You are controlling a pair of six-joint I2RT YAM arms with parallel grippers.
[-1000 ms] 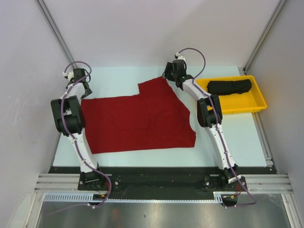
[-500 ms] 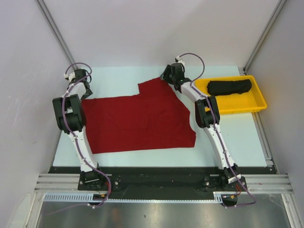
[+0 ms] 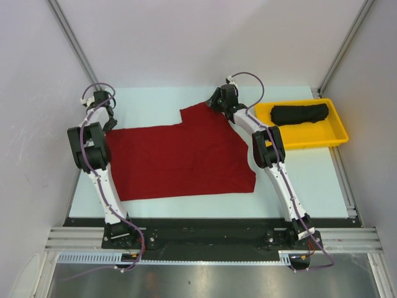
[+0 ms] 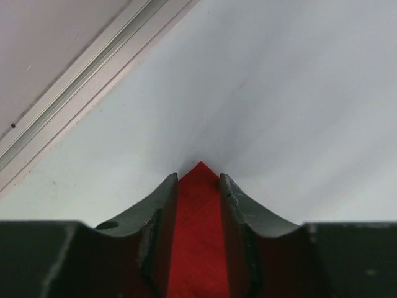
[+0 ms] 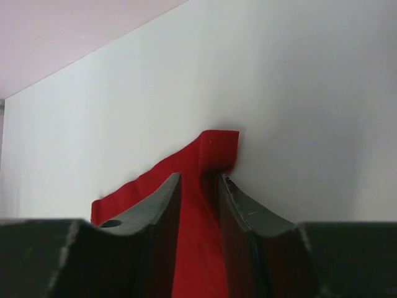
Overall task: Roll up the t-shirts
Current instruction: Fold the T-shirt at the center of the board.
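The deep red t-shirt [image 3: 180,155] lies spread flat on the white table, one short sleeve pointing to the far side. My left gripper [image 3: 110,120] is at its far left corner and is closing on it; in the left wrist view the red cloth [image 4: 195,242] fills the gap between my left gripper's [image 4: 195,180] fingers. My right gripper [image 3: 214,103] is closing on the far sleeve corner; the cloth [image 5: 220,146] bunches up between my right gripper's [image 5: 198,180] fingers. The black t-shirt [image 3: 299,113] lies rolled in the yellow tray.
The yellow tray [image 3: 338,129] stands at the far right of the table, close to the right arm. Grey walls and aluminium rails [image 3: 68,37] bound the table at left, right and back.
My right gripper has shifted a little to the left. My left gripper has closed further. The shirt's body has not moved.
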